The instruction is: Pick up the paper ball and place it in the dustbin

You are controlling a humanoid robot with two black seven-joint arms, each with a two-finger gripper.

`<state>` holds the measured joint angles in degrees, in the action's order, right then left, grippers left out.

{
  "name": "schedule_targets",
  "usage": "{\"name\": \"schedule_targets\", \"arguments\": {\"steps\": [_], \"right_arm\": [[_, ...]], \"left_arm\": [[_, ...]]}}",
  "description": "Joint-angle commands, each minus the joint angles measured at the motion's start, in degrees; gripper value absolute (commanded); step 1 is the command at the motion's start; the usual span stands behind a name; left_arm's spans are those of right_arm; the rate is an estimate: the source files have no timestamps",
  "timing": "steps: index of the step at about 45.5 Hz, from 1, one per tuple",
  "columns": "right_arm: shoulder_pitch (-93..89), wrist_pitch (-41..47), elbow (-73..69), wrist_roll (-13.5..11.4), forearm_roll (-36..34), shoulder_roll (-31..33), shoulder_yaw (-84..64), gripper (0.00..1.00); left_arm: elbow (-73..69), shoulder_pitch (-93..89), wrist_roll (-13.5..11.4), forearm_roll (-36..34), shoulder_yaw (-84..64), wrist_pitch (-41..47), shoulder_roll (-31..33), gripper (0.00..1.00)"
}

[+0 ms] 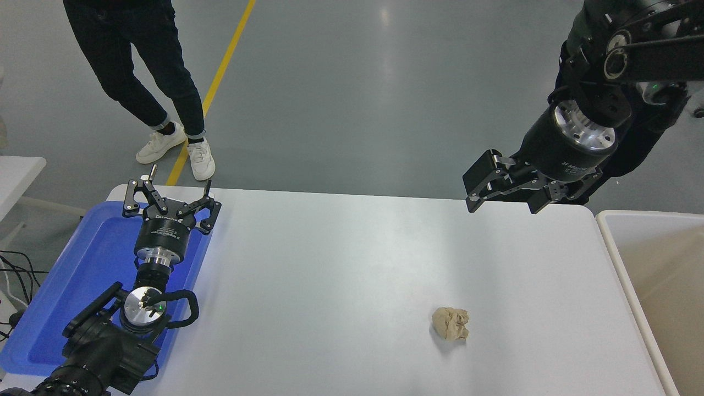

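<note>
Your right claw (503, 190) hangs released; the paper ball (451, 323) looks light and crushable, so pinch across its middle gently.

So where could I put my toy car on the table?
The white table is bare across its wide middle, between the shallow blue tray and the crumpled beige paper ball. The left side is crowded: the parked left gripper hangs over the tray.
</note>
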<state>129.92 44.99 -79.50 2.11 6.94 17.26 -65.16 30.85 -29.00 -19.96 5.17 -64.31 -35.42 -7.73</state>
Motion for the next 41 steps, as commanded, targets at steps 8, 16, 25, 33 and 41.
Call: {"name": "schedule_targets", "arguments": {"steps": [8, 16, 25, 33, 41], "right_arm": [[-0.37, 0.01, 0.05, 0.0, 0.09, 0.23, 0.3, 1.0], [-1.25, 0.01, 0.13, 0.0, 0.53, -0.29, 0.21, 1.0], [-3.53, 0.01, 0.31, -0.09, 0.53, -0.73, 0.39, 1.0], [-5.99, -2.45, 0.31, 0.0, 0.53, -2.93, 0.48, 1.0], [-9.86, -7.81, 0.31, 0.0, 0.27, -4.69, 1.35, 1.0]], "left_arm": [[0.0, 0.0, 0.01, 0.01, -0.02, 0.0, 0.17, 1.0], [0.0, 0.0, 0.01, 0.01, -0.02, 0.0, 0.09, 1.0], [0.0, 0.0, 0.01, 0.01, -0.02, 0.0, 0.0, 1.0], [0.0, 0.0, 0.01, 0.01, -0.02, 0.0, 0.0, 1.0], [0.0, 0.0, 0.01, 0.01, -0.02, 0.0, 0.0, 1.0]]}}
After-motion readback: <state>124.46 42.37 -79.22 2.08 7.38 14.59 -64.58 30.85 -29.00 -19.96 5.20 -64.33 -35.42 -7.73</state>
